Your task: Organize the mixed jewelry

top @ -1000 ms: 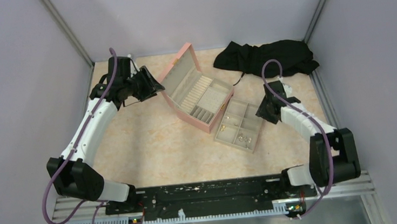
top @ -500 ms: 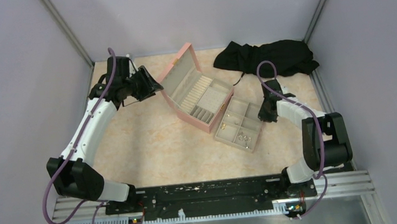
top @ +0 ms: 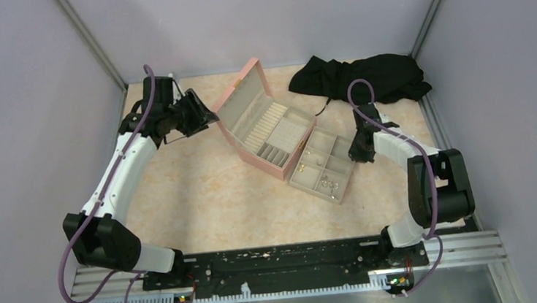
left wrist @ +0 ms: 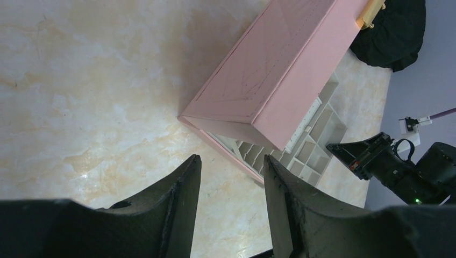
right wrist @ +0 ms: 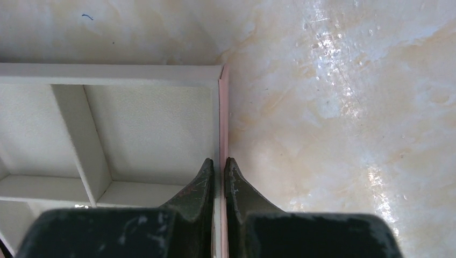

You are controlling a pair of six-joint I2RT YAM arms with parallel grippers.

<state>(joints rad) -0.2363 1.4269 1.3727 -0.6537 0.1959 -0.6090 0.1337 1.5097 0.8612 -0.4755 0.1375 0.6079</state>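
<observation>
The mixed jewelry (top: 325,184) is tiny gold and pale specks in the near compartments of the beige six-compartment tray (top: 303,180). The tray lies beside the open pink box (top: 273,166) with cream lining. My right gripper (top: 358,149) is shut on the tray's right wall; in the right wrist view (right wrist: 219,161) one finger is inside the compartment, the other outside. A bit of jewelry shows at the lower left of that view. My left gripper (top: 204,116) is open and empty, left of the pink box's raised lid (left wrist: 269,75), above the tabletop (left wrist: 231,166).
A black cloth (top: 362,77) lies at the back right. Metal frame posts and lilac walls bound the marbled tabletop (top: 204,201) on three sides. The arm bases and a black rail (top: 283,264) sit at the near edge.
My right gripper came down onto the tray's right wall and closed on it. The tray has shifted slightly left, towards the pink box. The left arm has hardly moved.
</observation>
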